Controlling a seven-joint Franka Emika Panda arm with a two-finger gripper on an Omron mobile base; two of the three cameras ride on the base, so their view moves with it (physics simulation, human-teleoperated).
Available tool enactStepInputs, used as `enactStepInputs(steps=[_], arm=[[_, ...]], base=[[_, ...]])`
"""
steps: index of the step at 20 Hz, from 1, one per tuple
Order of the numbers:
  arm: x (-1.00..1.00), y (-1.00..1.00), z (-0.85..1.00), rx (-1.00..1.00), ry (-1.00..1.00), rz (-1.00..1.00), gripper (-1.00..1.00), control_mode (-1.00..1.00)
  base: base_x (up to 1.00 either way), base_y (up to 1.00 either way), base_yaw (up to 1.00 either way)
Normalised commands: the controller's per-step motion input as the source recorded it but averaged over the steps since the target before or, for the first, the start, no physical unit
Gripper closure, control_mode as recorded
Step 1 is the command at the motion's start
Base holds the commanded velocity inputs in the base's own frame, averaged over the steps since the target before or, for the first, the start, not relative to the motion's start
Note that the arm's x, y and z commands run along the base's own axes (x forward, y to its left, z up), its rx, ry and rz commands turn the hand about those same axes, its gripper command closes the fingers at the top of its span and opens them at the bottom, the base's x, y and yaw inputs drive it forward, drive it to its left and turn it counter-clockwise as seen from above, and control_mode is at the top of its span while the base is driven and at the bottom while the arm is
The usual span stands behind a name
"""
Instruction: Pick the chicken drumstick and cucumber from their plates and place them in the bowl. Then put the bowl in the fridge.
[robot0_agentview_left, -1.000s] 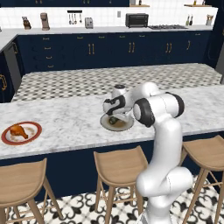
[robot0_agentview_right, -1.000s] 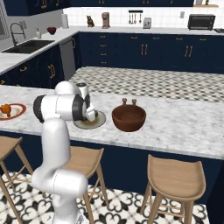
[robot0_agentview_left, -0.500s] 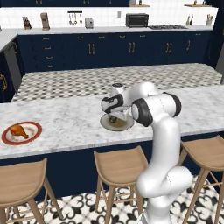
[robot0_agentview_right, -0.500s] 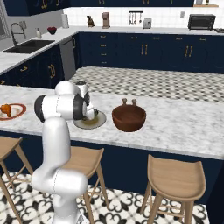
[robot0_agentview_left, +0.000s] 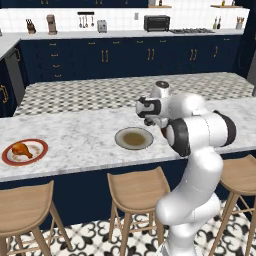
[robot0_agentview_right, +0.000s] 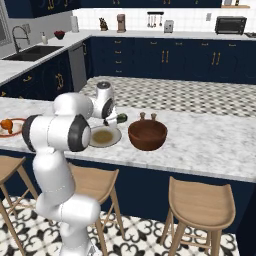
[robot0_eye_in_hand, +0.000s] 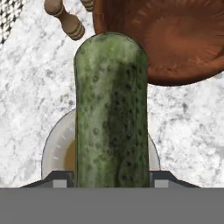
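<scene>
Step in hand: cucumber transfer; gripper (robot0_eye_in_hand: 112, 181) is clamped on the cucumber (robot0_eye_in_hand: 111, 109), held aloft above the beige plate (robot0_eye_in_hand: 54, 148); bowl (robot0_eye_in_hand: 175, 39) lies toward 1 o'clock in hand view, touching nothing. Drumstick (robot0_agentview_left: 20, 149) rests on the red-rimmed plate (robot0_agentview_left: 41, 145), untouched. Next move, by judgement: carry over the bowl, then release.

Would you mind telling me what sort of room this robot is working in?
A home kitchen, rendered. A marble island counter with wooden bar stools stands before navy cabinets, with a toaster oven and a sink along the walls.
</scene>
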Motion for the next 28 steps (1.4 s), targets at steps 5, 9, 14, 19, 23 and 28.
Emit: enactStepInputs(steps=[5,9,14,19,23,28], arm=[[-0.1,-1.0,0.44,0.0,0.0,-0.44,1.0,-1.0],[0.22,-0.94,-0.1,-0.01,0.07,-0.29,1.0,-1.0],[0.51,-0.78,-0.2,0.0,0.0,-0.1,-1.0,-1.0],[-0.03,-0.07,-0.07,0.0,0.03,0.0,-1.0,-1.0],[-0.3,0.0,0.01,0.19,0.27,0.0,-1.0,-1.0],[-0.95,0.04,0.93,0.17,0.07,0.03,-1.0,-1.0]], base=[[0.0,0.0,0.0],[0.0,0.0,0.0],[0.0,0.0,0.0],[0.0,0.0,0.0],[0.0,0.0,0.0],[0.0,0.0,0.0]])
